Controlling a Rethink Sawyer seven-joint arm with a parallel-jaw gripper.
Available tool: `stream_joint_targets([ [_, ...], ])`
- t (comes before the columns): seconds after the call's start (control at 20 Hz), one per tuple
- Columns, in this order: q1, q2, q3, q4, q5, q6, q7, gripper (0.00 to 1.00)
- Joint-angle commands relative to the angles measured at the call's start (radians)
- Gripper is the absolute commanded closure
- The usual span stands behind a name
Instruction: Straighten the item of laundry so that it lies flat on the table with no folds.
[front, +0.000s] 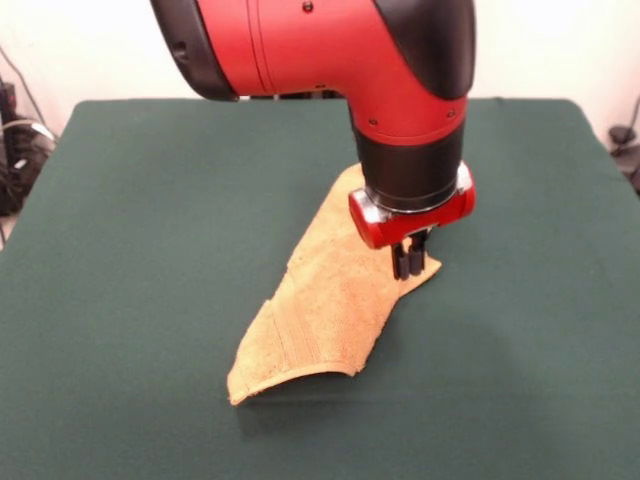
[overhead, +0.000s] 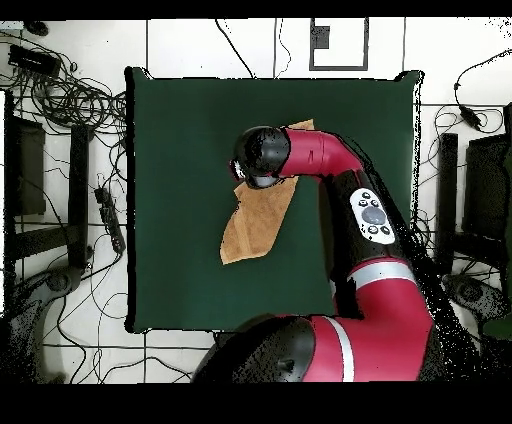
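Because the terry towel (front: 330, 300) lies doubled over on the green desk (front: 130, 250), I set my jaws (front: 410, 262), nearly closed and seemingly empty, at its side corner to draw it flat.

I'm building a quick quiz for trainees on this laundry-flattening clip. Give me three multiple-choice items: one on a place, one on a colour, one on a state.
1. Where is the gripper?
A. Over one corner of the towel
B. Over bare table, far from the towel
C. Out of view

2. What colour is the table top?
A. White
B. Dark green
C. Red

3. How does the towel lie?
A. Spread fully flat as a square
B. Rolled into a tight ball
C. Folded into a long narrow shape, one end lifted

Answers:
1 A: in the front view the fingertips hang at the towel's corner jutting out on the right.
2 B: both views show dark green felt.
3 C: the cloth is doubled over and its near end arches above a shadow.
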Motion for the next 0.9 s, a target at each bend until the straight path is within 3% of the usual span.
stream_joint_targets([
  [0.05,0.005,0.072,0.050,0.097,0.005,0.044,0.009,1.00],
  [0.9,-0.026,0.081,0.100,0.130,0.036,0.070,-0.021,1.00],
])
